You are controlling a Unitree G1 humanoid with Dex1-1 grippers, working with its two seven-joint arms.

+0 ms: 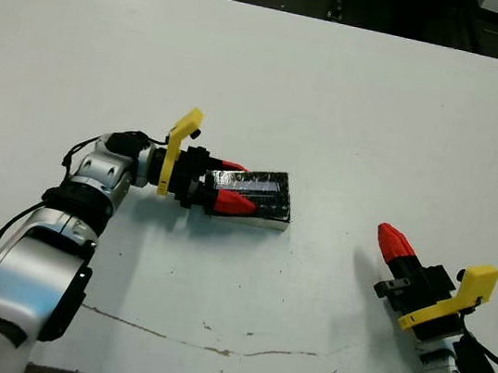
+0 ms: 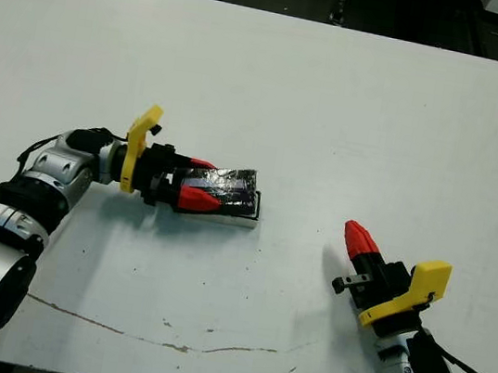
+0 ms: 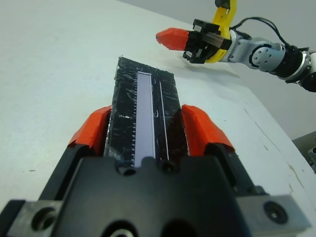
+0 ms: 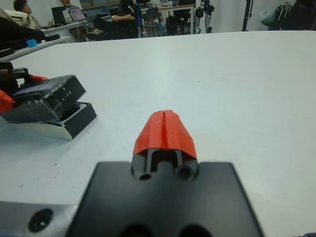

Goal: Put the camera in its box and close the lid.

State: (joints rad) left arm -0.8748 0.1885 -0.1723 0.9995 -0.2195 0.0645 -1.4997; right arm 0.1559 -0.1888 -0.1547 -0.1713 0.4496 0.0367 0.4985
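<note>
Head views: the left end effector (image 1: 230, 187) pinches the flat glossy black rectangular lid (image 1: 262, 193) by its long edges, holding it over the shallow white-walled, dark-sided box (image 2: 235, 216) near the middle of the white bench (image 1: 337, 97); the right end effector (image 1: 392, 241) hovers well apart, its red fingers pressed together on nothing; the camera is not visible, presumably inside the box.

Left wrist view: the lid (image 3: 145, 113) shows crinkly shine and a pale silvery strip; it looks light, stiff and slippery, so the grip across its long sides suits it.

Right wrist view: the lid (image 4: 47, 98) sits tilted above the box (image 4: 69, 123), one end raised, not yet seated.
</note>
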